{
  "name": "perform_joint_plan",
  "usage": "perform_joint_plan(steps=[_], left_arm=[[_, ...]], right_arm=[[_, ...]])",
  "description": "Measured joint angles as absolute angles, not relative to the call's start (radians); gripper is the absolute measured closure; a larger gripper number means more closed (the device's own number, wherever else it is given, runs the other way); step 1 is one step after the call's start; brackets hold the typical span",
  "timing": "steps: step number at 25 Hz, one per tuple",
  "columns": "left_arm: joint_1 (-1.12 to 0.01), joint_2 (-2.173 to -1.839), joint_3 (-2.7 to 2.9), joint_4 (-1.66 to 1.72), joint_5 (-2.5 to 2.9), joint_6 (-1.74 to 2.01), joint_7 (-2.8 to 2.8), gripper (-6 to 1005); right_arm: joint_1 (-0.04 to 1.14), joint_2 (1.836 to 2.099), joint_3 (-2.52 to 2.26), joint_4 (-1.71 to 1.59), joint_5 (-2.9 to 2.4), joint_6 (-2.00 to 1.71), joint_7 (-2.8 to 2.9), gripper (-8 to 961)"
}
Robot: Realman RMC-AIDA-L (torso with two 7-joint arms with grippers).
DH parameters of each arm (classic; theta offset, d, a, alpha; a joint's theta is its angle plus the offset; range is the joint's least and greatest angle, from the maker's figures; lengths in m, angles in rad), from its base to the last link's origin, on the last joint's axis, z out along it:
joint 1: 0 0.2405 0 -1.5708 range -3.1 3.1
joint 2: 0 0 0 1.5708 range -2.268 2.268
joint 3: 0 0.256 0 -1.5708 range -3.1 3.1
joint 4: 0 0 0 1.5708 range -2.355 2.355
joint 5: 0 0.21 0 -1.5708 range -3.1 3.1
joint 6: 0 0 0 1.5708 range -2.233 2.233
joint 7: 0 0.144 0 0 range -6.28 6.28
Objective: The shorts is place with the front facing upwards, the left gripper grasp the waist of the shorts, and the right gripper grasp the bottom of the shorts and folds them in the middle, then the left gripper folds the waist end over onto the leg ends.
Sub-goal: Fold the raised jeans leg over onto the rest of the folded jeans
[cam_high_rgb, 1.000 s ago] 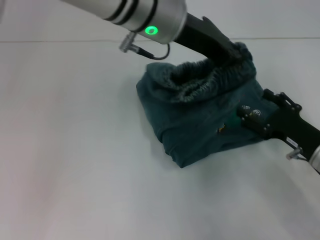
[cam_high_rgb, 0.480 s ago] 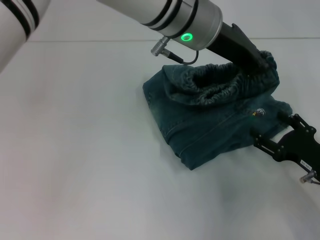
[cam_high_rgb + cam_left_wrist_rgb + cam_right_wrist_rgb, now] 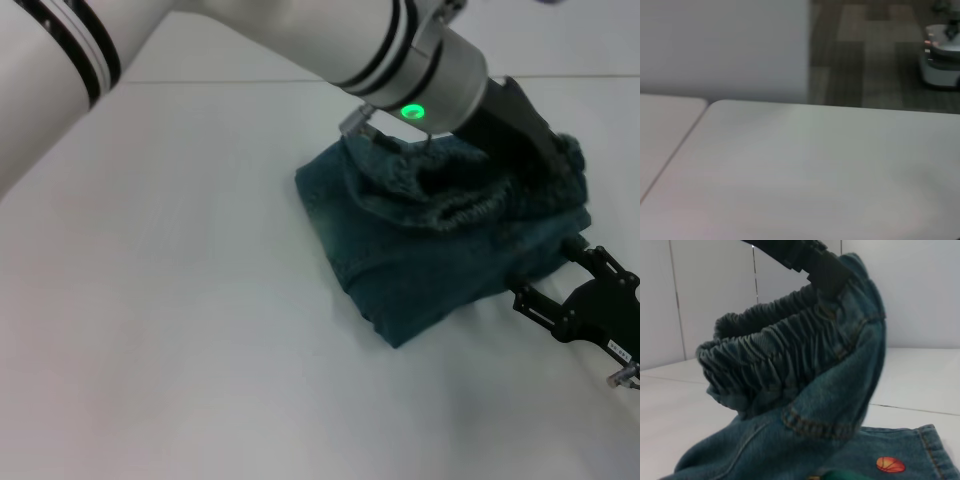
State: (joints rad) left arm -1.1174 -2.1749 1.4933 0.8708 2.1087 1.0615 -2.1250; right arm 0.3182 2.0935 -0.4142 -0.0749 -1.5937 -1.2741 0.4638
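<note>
- Your left gripper [image 3: 556,158] has carried the waist [image 3: 450,190] farther toward the leg ends [image 3: 932,452] in the last second; it stays clamped on the band.
- The shorts [image 3: 420,250] lie on the table [image 3: 180,330], waist lifted under that gripper.
- Your right gripper [image 3: 545,290] has backed off, fingers apart, holding nothing, just beside the hem.
- The last fold looks nearly laid; releasing comes next.

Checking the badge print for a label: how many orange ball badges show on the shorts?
1. The orange ball badge sits on a flat leg end of the shorts, below the lifted waistband. Folded layers may hide others.
</note>
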Motion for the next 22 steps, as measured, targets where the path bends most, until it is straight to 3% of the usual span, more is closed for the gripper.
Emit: perform_joint_plan(steps=[11, 17, 22], left_arm=[[-1.104, -2.175, 1.655, 0.867, 1.904, 0.957, -1.995, 949], [-1.098, -2.175, 1.655, 0.853, 1.896, 0.884, -2.015, 812], [-1.092, -2.172, 1.624, 0.841, 1.898, 0.860, -2.015, 574]], right_arm=[[0.330, 2.096, -0.423, -0.049, -1.594, -1.275, 0.465, 42], [0.329, 2.096, -0.420, -0.039, -1.593, -1.273, 0.465, 42], [0.324, 2.095, -0.415, -0.037, -1.588, -1.269, 0.467, 42]])
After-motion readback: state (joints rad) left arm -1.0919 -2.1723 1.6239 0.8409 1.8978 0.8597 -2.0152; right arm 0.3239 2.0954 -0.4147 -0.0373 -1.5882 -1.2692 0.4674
